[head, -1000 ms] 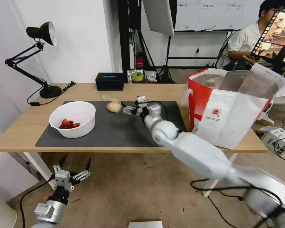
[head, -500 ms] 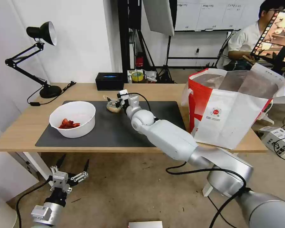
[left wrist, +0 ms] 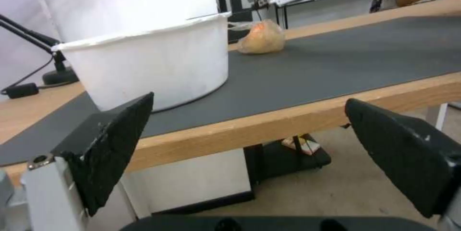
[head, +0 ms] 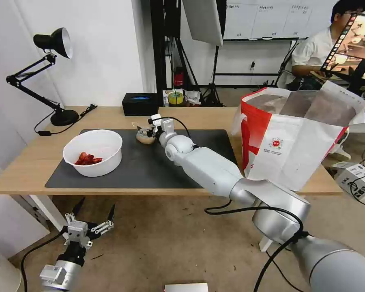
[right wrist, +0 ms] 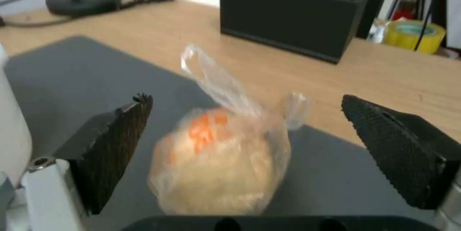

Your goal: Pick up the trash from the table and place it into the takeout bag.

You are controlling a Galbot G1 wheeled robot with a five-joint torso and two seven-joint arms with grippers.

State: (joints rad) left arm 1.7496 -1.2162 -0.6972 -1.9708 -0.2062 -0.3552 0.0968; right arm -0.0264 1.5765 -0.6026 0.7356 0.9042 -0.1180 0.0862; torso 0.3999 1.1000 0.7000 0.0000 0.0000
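Note:
A small clear bag with a beige lump point(head: 144, 137) point(right wrist: 223, 162) point(left wrist: 260, 38) lies on the dark grey mat point(head: 150, 166) of the table point(head: 24, 170). My right gripper point(head: 147, 130) point(right wrist: 245, 144) is open, with its fingers on either side of that bag, just above the mat. A white bowl with red scraps point(head: 94, 152) point(left wrist: 149, 69) stands on the mat's left part. The takeout bag point(head: 300, 138), white with red side panels, stands open at the table's right end. My left gripper point(head: 92, 211) point(left wrist: 250, 152) hangs open in front of the table's front edge, just above the height of the table top.
A black tissue box point(head: 140, 104) point(right wrist: 293, 11) sits at the table's back edge behind the small bag. A black desk lamp point(head: 48, 73) stands at the back left, its cable on the wood. A yellow tape roll point(right wrist: 414, 34) lies beyond the table.
My right gripper has reached left across the mat to the small clear bag and now straddles it. The left arm has barely moved.

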